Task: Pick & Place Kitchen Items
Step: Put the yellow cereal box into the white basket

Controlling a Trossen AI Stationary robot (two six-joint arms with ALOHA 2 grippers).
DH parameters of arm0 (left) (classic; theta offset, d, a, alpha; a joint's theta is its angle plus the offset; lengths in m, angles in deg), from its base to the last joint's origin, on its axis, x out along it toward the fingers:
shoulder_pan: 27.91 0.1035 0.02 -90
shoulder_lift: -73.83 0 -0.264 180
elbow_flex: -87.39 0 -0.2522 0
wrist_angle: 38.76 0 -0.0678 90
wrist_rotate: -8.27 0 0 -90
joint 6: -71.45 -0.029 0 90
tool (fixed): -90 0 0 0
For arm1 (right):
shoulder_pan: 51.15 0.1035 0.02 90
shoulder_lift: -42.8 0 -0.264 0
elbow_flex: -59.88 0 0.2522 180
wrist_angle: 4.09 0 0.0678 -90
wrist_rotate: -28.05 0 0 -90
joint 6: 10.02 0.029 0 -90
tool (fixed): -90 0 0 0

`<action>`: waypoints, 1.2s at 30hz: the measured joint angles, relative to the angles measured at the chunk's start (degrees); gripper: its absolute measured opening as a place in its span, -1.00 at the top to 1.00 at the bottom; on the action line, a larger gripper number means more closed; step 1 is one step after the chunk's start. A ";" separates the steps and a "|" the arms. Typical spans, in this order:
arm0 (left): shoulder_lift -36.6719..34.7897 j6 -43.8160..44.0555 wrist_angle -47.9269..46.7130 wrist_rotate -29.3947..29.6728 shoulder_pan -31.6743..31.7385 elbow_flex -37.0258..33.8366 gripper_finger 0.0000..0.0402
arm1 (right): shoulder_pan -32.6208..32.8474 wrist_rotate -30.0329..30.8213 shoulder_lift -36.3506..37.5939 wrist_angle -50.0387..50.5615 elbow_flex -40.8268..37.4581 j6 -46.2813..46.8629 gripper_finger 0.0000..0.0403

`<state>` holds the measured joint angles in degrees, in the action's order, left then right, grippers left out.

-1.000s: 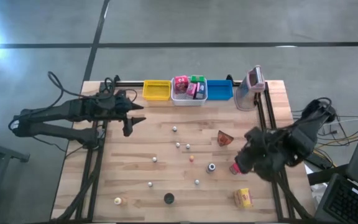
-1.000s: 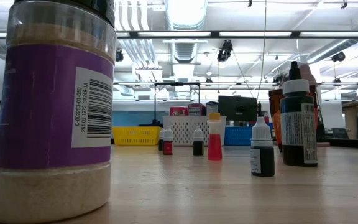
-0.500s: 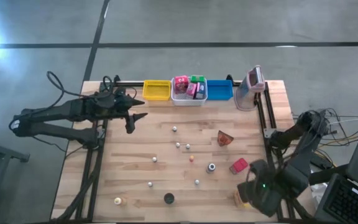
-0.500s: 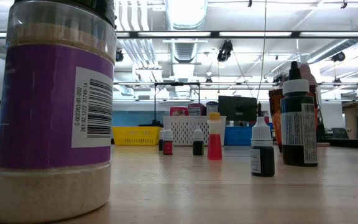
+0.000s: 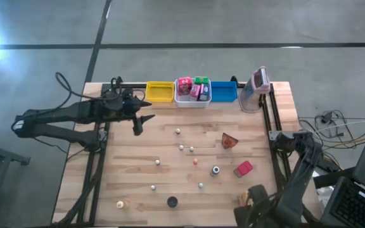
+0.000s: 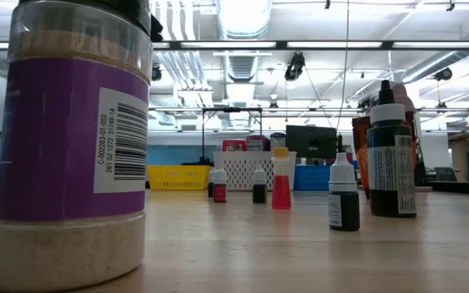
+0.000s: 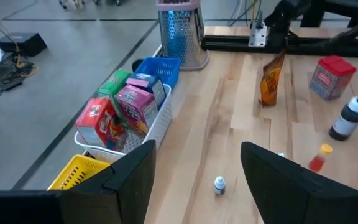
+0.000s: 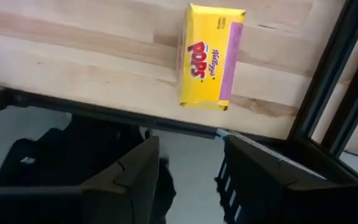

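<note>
High view: three bins are lined up; only the white bin (image 5: 192, 94) is filled, with packets (image 7: 120, 111). Left gripper (image 5: 139, 124) and right gripper (image 8: 185, 171) jaws are parted, empty.

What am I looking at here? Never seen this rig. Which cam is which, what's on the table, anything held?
Two dark robot arms work at a wooden table. The top-down picture shows everything: the left gripper hovers open near the yellow plastic bin, white mesh bin of small cartons, and blue bin.

The left wrist camera looks past its own fingers at those bins. The right wrist camera shows the right gripper, open, just inside the table's near edge, close to a yellow cereal box lying flat.

The table-height picture shows a purple-labelled spice jar up close.

Small bottles, a red box and a brown packet lie scattered. Nothing is held.
</note>
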<state>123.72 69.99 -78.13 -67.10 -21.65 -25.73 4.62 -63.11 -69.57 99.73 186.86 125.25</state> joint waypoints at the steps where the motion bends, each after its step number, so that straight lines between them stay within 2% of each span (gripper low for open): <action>1: 0.22 0.04 0.75 0.04 0.00 0.00 -0.20 | 0.17 0.05 -0.99 0.03 0.27 0.02 0.07; 6: 1.06 0.04 3.24 0.24 0.00 0.00 -0.20 | 1.13 0.10 -3.78 0.00 0.65 0.34 -0.06; 9: 1.34 0.06 3.95 0.24 0.00 0.00 -0.20 | 1.33 2.09 -3.82 -0.03 0.38 0.36 -0.15; 17: 2.00 1.54 4.20 0.29 0.00 0.00 -0.20 | 1.95 2.69 -3.63 0.04 -4.28 0.48 -0.37; 36: 2.14 3.02 4.20 0.33 0.00 0.00 -0.20 | 2.47 5.28 -3.38 -4.31 -9.89 0.38 -0.37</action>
<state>125.86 73.01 -73.93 -66.77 -21.65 -25.73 7.09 -57.83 -72.95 95.41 176.97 125.63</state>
